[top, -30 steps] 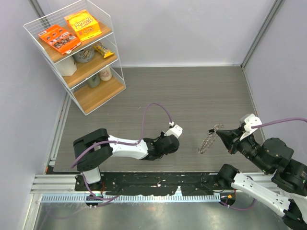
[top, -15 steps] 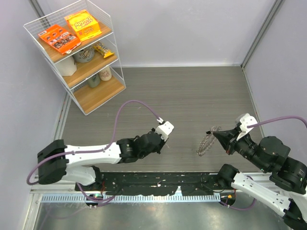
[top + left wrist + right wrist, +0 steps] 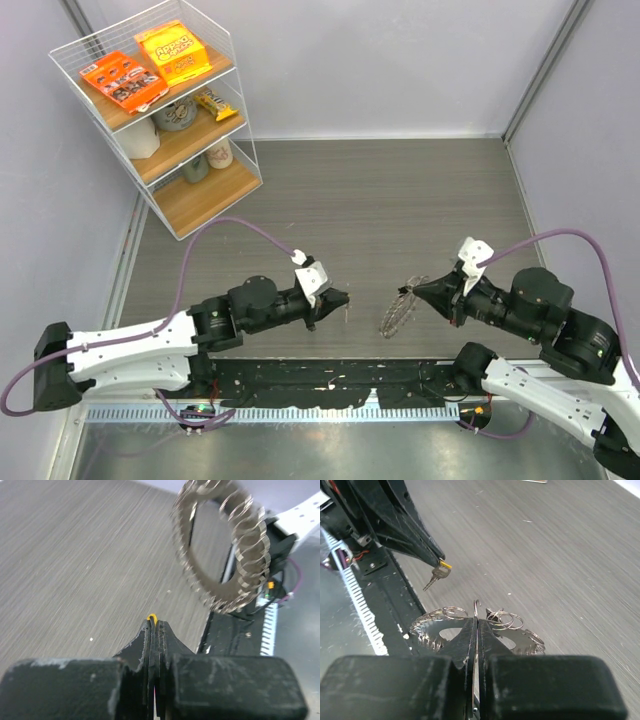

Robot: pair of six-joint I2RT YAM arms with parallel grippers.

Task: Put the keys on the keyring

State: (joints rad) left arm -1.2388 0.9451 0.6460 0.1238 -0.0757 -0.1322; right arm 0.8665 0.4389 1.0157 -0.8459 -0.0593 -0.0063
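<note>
Hanging near the 6 o'clock edge of the grey wood-grain table (image 3: 400, 190), a tiny yellow-headed, silver-bladed key (image 3: 435, 576) and a palm-sized, silvery, chain-like metal keyring (image 3: 397, 314) are close together but not touching.
The left gripper (image 3: 341, 298) has its jaws closed on the key's yellow head, and the blade dangles from the tip. At its 3 o'clock in the top view, the right gripper (image 3: 420, 291) has its jaws pinched shut on the keyring's rim. The loop droops from them toward 7 o'clock, its wide hole facing the key.

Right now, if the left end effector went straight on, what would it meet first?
Probably the keyring hanging from the right end effector, though it may pass just beside it; depth is unclear.
</note>
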